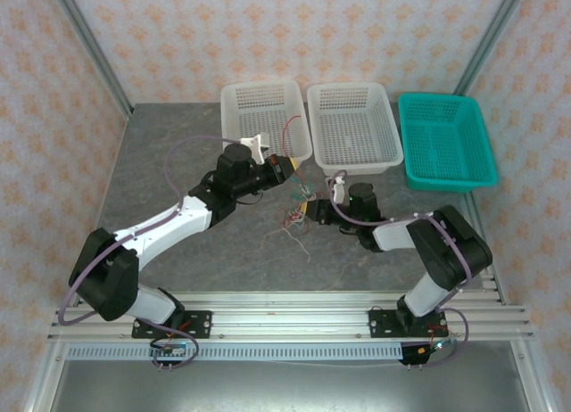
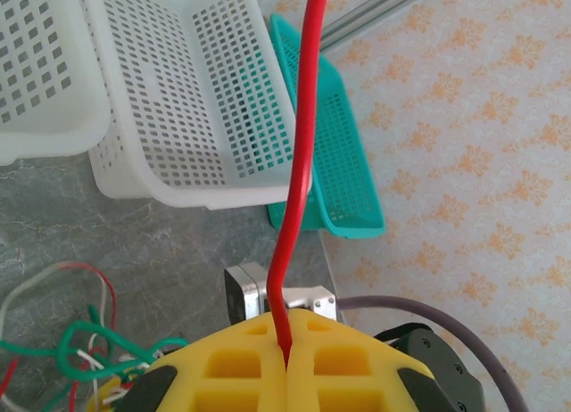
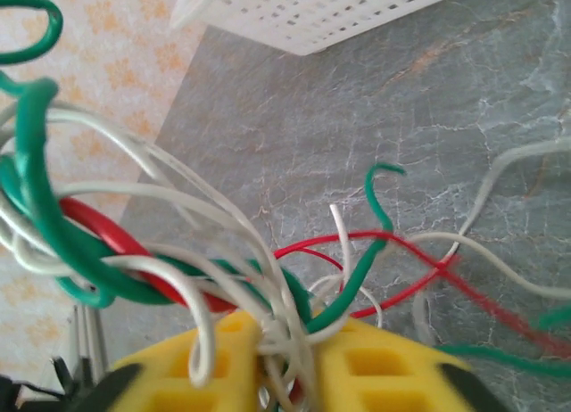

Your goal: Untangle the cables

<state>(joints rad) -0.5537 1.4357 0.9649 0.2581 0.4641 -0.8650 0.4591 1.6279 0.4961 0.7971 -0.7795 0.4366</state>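
**2-Sided Hold on a Single Strand**

2 grips share this job. The left gripper has its yellow pads pressed together on the red cable, whose stiff tail stands out past the pads toward the baskets. In the top view that tail arcs over the front rim of the left white basket.

The right gripper is clamped on the tangle, with white, green and red wires bunching out from the seam between its pads. That knot sits low over the table, between the 2 arms and just in front of the gap between the white baskets. A few loose ends trail on the stone surface toward the arms' bases.

The split looks deliberate. The right side seems to anchor the bundle, so a pull from the left should draw out 1 strand rather than drag the whole knot. With 3 baskets, including the teal basket, waiting nearby, each freed cable probably gets dropped into one. The task looks early, as most wires remain interlaced.
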